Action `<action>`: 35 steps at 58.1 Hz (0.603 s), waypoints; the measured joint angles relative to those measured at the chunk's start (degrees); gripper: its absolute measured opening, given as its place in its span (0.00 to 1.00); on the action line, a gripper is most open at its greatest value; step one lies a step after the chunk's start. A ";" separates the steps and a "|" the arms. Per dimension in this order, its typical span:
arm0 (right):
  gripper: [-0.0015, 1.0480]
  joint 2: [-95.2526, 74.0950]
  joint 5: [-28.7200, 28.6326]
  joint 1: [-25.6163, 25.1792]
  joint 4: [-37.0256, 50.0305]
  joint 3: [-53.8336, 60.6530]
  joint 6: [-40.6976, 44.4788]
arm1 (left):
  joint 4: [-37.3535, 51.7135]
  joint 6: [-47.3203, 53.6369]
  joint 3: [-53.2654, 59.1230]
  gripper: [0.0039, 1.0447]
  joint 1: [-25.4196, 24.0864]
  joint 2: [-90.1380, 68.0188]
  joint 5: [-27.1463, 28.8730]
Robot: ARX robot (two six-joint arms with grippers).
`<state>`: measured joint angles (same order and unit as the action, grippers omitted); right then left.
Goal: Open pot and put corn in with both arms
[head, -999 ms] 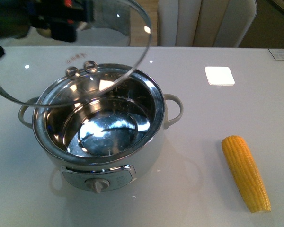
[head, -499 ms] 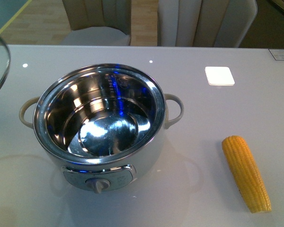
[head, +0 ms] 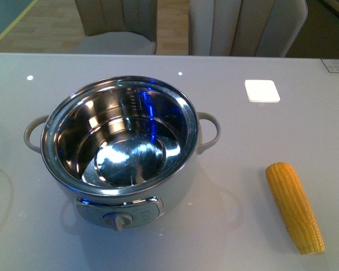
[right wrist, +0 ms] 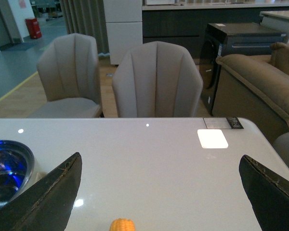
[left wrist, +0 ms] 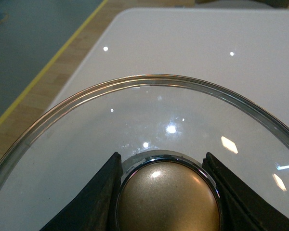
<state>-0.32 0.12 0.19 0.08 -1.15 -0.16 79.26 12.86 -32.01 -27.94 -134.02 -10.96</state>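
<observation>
Clamping the brass-coloured knob (left wrist: 167,204) of the glass lid (left wrist: 144,106) between its two black fingers (left wrist: 94,197), the left gripper (left wrist: 166,192) holds the lid at the left end of the white table (left wrist: 192,43). Whether the glass touches the surface cannot be told. Further right, the pot (head: 120,141) stands uncovered on the table's left half, with its shiny steel inside showing, a loop handle (head: 209,132) at each side and its control dial (head: 118,220) facing the front camera. The corn (head: 294,207) lies flat well to the right of the pot and apart from it. The right gripper (right wrist: 161,192) hangs above the table with its fingers (right wrist: 53,192) spread wide, grasping nothing, and the corn's end shows between them.
</observation>
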 joint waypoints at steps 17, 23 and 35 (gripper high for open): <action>0.92 0.02 0.00 0.00 0.00 0.00 0.00 | 0.15 -0.31 -0.02 0.42 0.02 -5.42 -0.24; 0.92 0.02 0.00 0.00 0.00 0.00 0.00 | 0.17 -0.33 -0.02 0.42 0.02 -6.91 -0.22; 0.92 0.02 0.00 0.00 0.00 0.00 0.00 | 0.44 -1.09 -0.42 0.42 -0.02 -9.55 -1.01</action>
<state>-0.30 0.12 0.19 0.08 -1.15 -0.16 79.70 11.77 -32.42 -27.97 -143.57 -11.97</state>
